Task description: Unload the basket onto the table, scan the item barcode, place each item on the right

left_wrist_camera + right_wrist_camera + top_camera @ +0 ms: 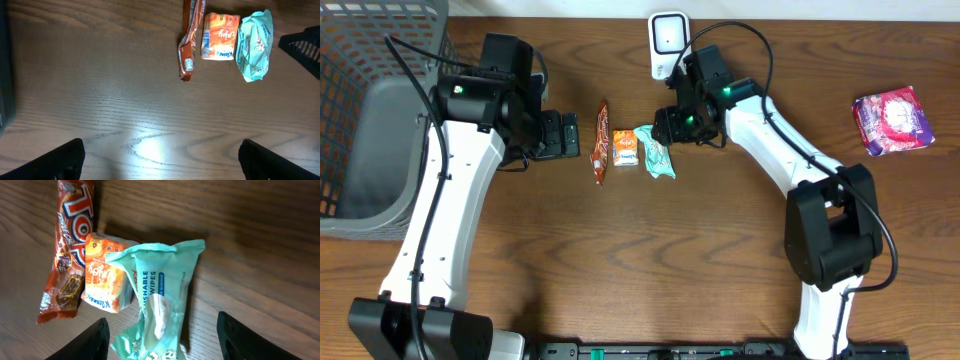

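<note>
From left: a grey basket [365, 120] stands on the bench [620, 260], followed by the left pincer [572, 136], released and empty, then a brown snack bar [602, 143], an orange packet [626, 147] and a teal wipes pack [655, 152] lying side by side near bench centre. The right pincer [662, 126] hovers above the wipes pack, released, with its fingers [95, 340] spread. A white scanner [667, 42] stands at the rear edge, and a purple packet [892, 120] lies well apart at far right.
</note>
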Available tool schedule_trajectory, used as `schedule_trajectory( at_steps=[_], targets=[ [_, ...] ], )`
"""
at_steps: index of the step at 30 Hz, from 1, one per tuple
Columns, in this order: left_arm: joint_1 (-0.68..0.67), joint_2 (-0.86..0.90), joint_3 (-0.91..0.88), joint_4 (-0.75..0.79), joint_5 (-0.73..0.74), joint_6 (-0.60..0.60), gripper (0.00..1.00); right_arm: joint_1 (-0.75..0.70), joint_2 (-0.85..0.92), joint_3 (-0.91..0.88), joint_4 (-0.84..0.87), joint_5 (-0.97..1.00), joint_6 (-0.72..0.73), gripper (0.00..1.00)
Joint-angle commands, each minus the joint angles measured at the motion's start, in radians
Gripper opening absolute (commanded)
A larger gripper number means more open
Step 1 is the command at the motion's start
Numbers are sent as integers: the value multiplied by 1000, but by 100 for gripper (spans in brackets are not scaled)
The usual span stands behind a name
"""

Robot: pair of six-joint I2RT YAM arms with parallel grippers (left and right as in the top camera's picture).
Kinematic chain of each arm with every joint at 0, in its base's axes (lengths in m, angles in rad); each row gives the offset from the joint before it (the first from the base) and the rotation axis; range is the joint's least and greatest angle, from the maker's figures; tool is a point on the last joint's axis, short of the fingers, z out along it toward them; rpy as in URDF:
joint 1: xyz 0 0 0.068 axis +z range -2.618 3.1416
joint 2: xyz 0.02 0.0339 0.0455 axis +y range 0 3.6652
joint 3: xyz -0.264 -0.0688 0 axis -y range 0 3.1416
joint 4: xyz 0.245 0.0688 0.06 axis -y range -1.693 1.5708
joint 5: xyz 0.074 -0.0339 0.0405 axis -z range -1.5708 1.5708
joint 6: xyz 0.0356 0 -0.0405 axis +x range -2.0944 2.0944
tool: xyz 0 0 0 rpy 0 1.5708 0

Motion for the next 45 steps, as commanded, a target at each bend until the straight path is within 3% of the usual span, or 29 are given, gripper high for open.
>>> schedule_trajectory(
  at_steps=[1,9,20,25,32,33,38,40,45],
  targets=[
    [0,2,-3,-3,-10,-5,98,23,44,-2,-3,3,1,62],
    [0,2,-3,-3,-10,-5,98,30,55,-2,-12,5,1,52],
    [0,2,-3,-3,-10,-5,98,36,63,-74,54,40,45,54],
    [0,2,-3,-3,-10,-5,98,39,63,-100,81,37,54,45],
    [0,2,-3,-3,-10,-5,98,55,63,-121,130,23,69,43],
    [0,2,-3,-3,-10,-5,98,57,63,-121,132,23,69,41],
    [0,2,-3,-3,-10,-5,98,57,63,-120,143,22,87,10],
    [0,2,-3,-3,-10,-5,98,48,63,-113,143,-5,125,1],
    [0,2,-3,-3,-10,-5,98,-15,63,-86,143,-325,132,1]
  ],
)
